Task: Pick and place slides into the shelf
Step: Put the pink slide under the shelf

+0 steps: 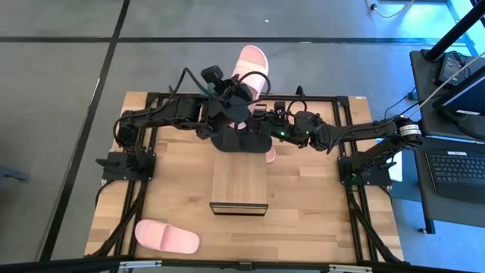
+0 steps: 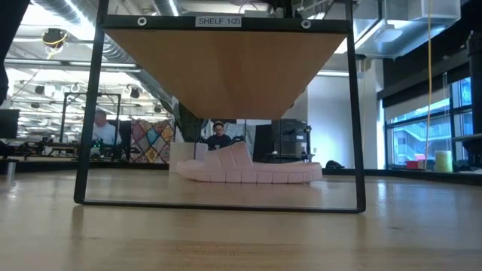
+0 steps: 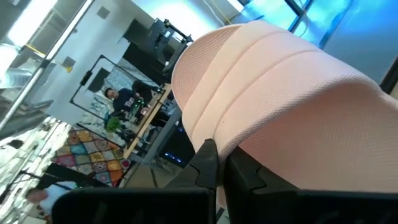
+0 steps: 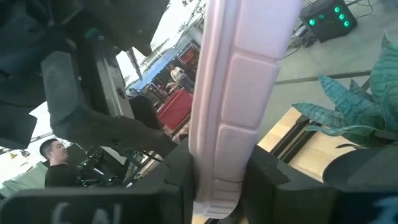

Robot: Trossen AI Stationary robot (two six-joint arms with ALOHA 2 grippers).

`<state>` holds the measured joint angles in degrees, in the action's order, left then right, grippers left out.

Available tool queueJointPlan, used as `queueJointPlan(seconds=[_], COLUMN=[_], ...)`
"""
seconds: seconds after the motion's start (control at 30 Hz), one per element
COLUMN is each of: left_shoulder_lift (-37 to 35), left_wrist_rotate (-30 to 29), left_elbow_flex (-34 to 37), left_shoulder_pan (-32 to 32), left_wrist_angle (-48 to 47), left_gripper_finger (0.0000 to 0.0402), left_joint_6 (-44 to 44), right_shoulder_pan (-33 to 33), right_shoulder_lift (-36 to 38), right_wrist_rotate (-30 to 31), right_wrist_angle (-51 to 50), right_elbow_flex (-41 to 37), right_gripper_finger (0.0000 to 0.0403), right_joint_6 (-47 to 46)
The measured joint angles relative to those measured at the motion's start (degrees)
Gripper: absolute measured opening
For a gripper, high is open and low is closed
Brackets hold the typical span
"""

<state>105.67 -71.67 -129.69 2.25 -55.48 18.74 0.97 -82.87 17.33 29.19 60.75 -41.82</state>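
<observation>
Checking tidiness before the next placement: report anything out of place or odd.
One pink slide lies alone at the table's near-left corner, far from the shelf. Another pink slide is held up past the table's far edge, with the left gripper and right gripper fingers both closed on it.

Left pincer (image 3: 219,171) clamped on a pink slide (image 3: 280,99), strap ridges filling most of the view. Beyond: a seated person (image 3: 118,99) at a desk, a patterned rug (image 3: 87,155), black racks.
</observation>
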Motion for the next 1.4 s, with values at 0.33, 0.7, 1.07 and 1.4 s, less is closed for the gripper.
queueJointPlan(seconds=[0.33,0.7,1.07,1.4], left_shoulder_lift=[0.0,-2.9,-10.6,-12.1], left_wrist_rotate=[-2.6,5.2,24.0,39.1], left_elbow_flex=[0.0,0.0,0.0,1.3], left_shoulder_pan=[2.4,5.8,8.1,10.4], left_wrist_angle=[-2.3,-4.2,-33.5,-34.5], left_gripper_finger=[0.0063,0.0202,0.0245,0.0245], left_joint_6=[4.5,-7.1,-36.5,-39.3], right_shoulder_pan=[0.0,0.3,4.7,10.8], right_shoulder_lift=[0.0,0.0,9.1,22.4], right_wrist_rotate=[-1.0,-1.1,-9.8,-20.3], right_wrist_angle=[-0.1,0.2,-14.9,-80.5], right_elbow_flex=[0.0,0.0,0.1,15.1], right_gripper_finger=[0.0081,0.0078,0.0077,0.0076], right_joint_6=[0.3,0.5,4.6,7.8])
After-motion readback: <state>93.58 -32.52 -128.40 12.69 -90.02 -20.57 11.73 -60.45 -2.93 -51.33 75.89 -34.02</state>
